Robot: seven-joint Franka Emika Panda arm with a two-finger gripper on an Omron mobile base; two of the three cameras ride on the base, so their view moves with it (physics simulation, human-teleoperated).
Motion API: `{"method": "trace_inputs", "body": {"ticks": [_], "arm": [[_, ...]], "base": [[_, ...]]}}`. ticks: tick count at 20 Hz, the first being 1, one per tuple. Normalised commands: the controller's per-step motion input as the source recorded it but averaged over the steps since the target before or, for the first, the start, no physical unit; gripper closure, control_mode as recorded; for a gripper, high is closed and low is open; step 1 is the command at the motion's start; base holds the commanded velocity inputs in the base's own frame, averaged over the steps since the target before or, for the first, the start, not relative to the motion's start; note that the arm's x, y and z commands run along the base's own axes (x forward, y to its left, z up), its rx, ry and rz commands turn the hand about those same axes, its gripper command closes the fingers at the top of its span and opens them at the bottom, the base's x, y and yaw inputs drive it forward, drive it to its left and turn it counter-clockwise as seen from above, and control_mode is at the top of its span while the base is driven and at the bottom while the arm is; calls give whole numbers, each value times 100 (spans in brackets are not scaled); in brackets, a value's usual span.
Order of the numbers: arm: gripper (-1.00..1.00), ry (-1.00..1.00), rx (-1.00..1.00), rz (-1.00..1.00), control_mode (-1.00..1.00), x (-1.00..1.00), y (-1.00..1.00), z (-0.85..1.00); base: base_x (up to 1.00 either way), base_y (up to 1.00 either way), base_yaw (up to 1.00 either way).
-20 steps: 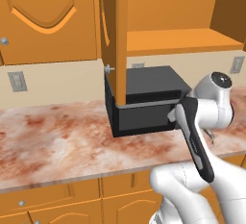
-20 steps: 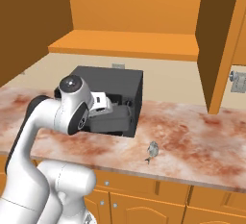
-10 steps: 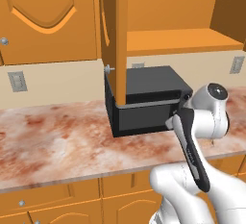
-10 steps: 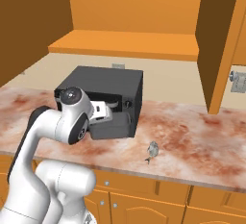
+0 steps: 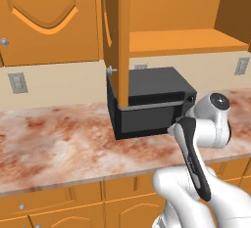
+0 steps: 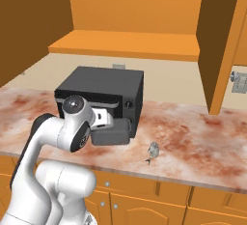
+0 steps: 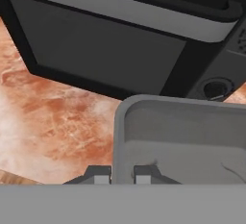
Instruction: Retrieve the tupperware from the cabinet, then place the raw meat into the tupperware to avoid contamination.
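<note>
In the right base view my gripper (image 6: 96, 128) is shut on the left rim of the grey tupperware (image 6: 113, 133), which hangs just above the counter in front of the black microwave (image 6: 103, 91). The hand view shows the tupperware (image 7: 185, 141) from close up, with a dark fingertip (image 7: 98, 174) on either side of its near wall. The raw meat (image 6: 153, 151), a small grey piece, lies on the counter to the tupperware's right. Above the microwave the cabinet (image 6: 125, 43) stands open with a bare shelf. Its open door (image 5: 117, 36) hangs in front of the microwave (image 5: 149, 104) in the left base view.
The marbled counter (image 6: 193, 137) runs left and right of the microwave. The right cabinet door (image 6: 222, 45) stands open over the counter's right part. A closed arched door (image 5: 44, 16) is at the left, and drawer fronts (image 6: 144, 202) run below the counter edge.
The arm has come down and back a little, carrying the tupperware lower in front of the microwave. The meat and the doors have not moved.
</note>
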Motion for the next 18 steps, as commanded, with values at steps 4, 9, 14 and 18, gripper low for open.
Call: {"method": "trace_inputs", "body": {"ticks": [4,9,14,18], "arm": [[100,-4,3,-3,-100,0,1,-25],[100,-4,2,-3,-100,0,5,-24],[100,-5,2,-4,-100,0,7,-24],[100,-6,3,-4,-100,0,6,-24]], "base": [[0,0,0],[0,0,0],[0,0,0],[0,0,0]]}}
